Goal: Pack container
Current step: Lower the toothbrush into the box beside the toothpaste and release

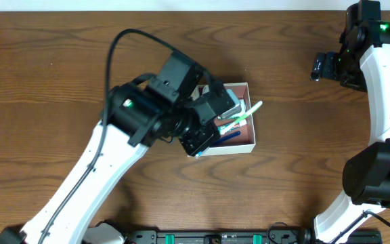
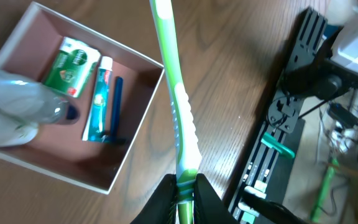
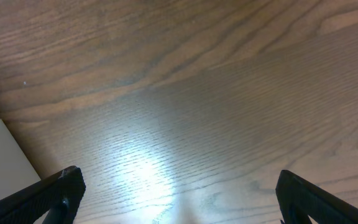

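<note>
We are in the middle of packing. The left gripper [image 2: 183,196] has its two fingers pinched tight on the neck of a green and white toothbrush [image 2: 176,93], and we think this brush is the next thing to go in. The container [image 1: 246,134] sits near the middle of the wooden table [image 1: 46,68]. In it lie a green box [image 2: 73,65], a toothpaste tube [image 2: 98,99], a dark blue stick [image 2: 117,102] and something clear and blurry [image 2: 17,102]. The left arm reaches in from the lower left and bends over the container's left side. The brush handle pokes out past the right wall. Next, we judge, the brush must turn to lie flat inside before the fingers let go. The right gripper [image 3: 179,193] hangs well off to the right, wide open and holding nothing.
</note>
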Tool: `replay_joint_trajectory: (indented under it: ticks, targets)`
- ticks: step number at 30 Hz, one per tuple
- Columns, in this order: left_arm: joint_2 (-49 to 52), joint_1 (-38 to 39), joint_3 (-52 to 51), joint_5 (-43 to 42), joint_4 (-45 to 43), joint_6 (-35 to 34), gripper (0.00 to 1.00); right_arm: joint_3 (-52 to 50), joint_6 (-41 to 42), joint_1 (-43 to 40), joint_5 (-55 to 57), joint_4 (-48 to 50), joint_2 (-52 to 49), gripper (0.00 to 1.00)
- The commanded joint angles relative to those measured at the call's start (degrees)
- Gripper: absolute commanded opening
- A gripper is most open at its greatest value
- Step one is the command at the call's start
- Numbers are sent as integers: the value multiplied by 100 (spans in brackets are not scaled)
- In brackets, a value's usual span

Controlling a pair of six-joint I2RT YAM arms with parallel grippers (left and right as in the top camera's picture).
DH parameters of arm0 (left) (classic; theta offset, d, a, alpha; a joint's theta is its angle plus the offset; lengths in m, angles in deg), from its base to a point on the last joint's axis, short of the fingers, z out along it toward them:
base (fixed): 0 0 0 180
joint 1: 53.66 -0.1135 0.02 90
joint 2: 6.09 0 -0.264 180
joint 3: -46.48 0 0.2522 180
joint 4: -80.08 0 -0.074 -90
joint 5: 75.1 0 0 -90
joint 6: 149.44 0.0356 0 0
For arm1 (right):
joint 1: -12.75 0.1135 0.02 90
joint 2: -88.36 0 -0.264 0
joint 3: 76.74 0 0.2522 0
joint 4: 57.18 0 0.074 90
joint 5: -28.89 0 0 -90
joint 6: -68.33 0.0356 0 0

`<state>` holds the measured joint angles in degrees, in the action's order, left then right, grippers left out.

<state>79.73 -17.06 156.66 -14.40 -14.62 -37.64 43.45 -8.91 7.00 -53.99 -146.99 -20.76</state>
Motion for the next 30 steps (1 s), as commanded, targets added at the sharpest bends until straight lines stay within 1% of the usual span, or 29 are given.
replay_joint_trajectory:
  ticks: [1, 5, 11, 20, 21, 26, 27, 30]
  targets:
    - [448, 7, 28, -216, -52, 431, 11, 70, -63, 15, 37, -4, 101, 99]
    - [949, 7, 28, -138, -197, 608, 11, 70, -63, 15, 37, -7, 101, 99]
    - [1530, -9, 28, 516, -411, 608, 11, 70, -63, 15, 35, -4, 101, 99]
    - [1652, -125, 28, 1145, -411, 601, 12, 70, -63, 15, 35, -4, 101, 99]
    - [1652, -146, 28, 1165, -411, 601, 17, 70, -63, 15, 35, -4, 101, 99]
    - [1652, -223, 28, 1165, -413, 601, 63, 70, -63, 15, 37, -4, 101, 99]
    - [1652, -225, 28, 1163, -411, 599, 66, 70, -63, 15, 37, -4, 101, 99]
    - [1652, -225, 28, 1165, -411, 555, 71, 70, -63, 15, 35, -2, 101, 99]
